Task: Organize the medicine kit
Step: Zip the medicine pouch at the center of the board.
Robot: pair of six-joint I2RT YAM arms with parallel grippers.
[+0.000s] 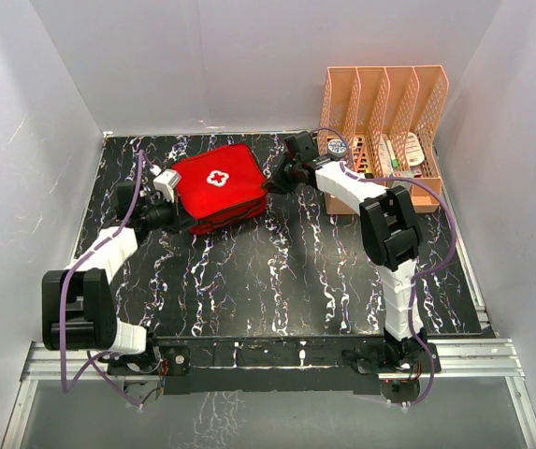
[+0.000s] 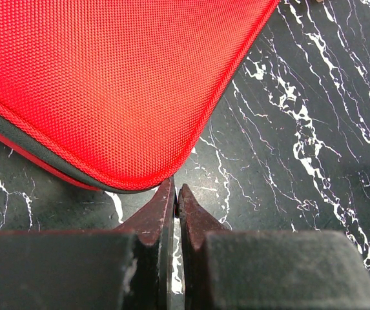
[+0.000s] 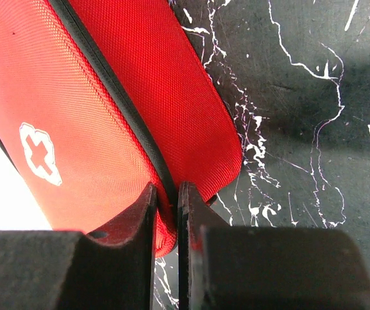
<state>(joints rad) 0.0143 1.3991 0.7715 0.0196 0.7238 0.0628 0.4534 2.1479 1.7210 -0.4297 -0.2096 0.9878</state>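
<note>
The medicine kit (image 1: 219, 187) is a red fabric zip case with a white cross (image 3: 39, 154), lying closed at the back of the black marbled table. My left gripper (image 1: 180, 217) is at its near-left corner. In the left wrist view it (image 2: 176, 188) is shut, tips together and touching the kit's (image 2: 107, 84) rounded red edge, with nothing seen between them. My right gripper (image 1: 273, 181) is at the kit's right corner. In the right wrist view it (image 3: 166, 190) is shut on the kit (image 3: 75, 129), with the black zip seam and red edge pinched between the narrow jaws.
An orange-pink plastic file rack (image 1: 384, 122) stands at the back right, with small items in its lower tray. White walls enclose the table on three sides. Bare marbled tabletop (image 1: 277, 281) lies between the kit and the arm bases.
</note>
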